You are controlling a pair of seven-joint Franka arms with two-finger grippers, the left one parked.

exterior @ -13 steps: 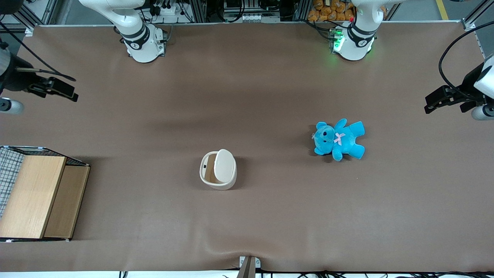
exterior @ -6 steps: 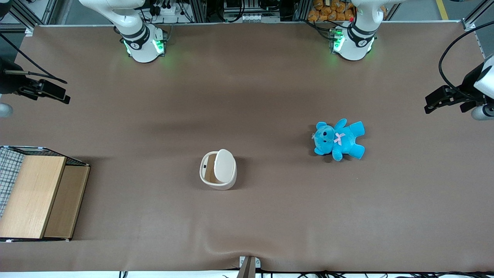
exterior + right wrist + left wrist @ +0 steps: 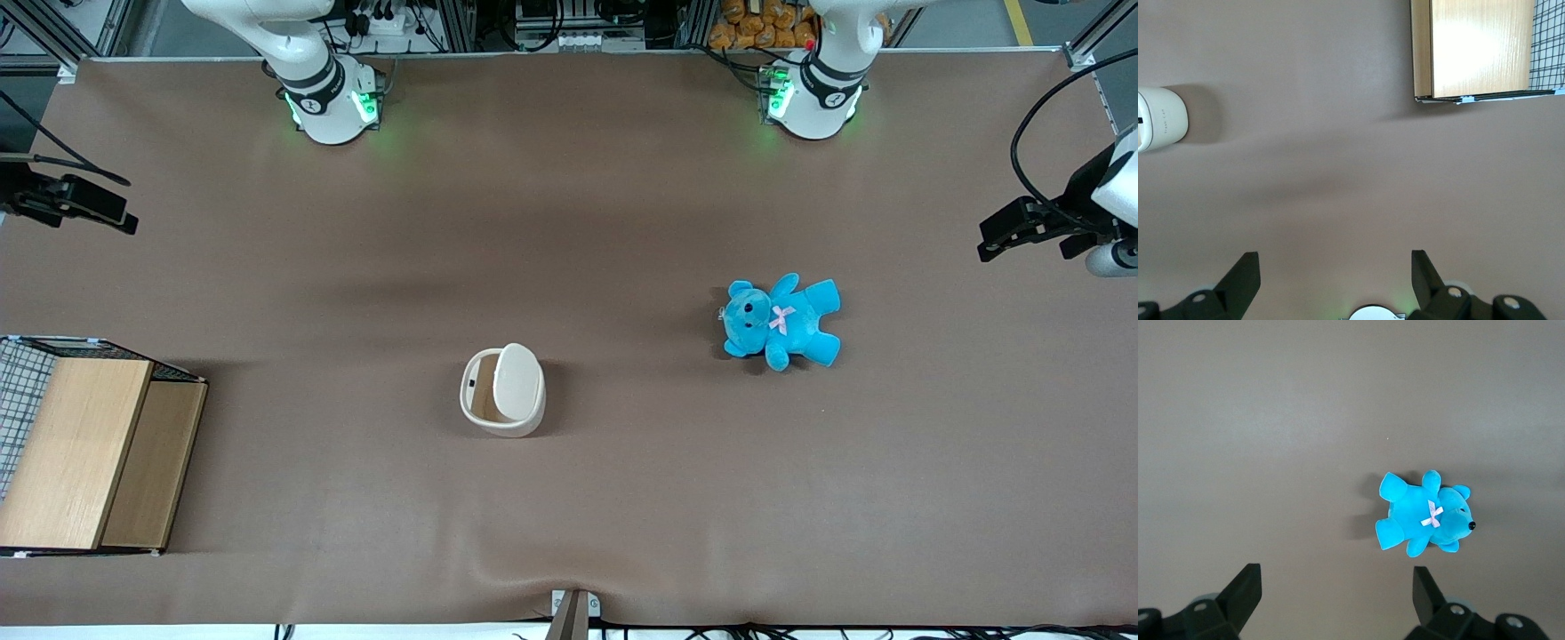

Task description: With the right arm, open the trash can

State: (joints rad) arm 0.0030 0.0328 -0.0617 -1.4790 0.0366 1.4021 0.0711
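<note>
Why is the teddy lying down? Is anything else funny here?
The teddy lies flat on the bare table, toward the parked arm's end, knocked over or just left there. The trash can stands upright with its lid tilted, showing the inside. The gripper hangs open, far from both. Nothing is spilled or broken.

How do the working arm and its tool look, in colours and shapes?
The right arm is glossy white with a black band near its round base, which glows green. Its tool, at the working arm's end of the table and far from the trash can, is black, with a black cable and two dark wedge-shaped fingers standing wide apart.
</note>
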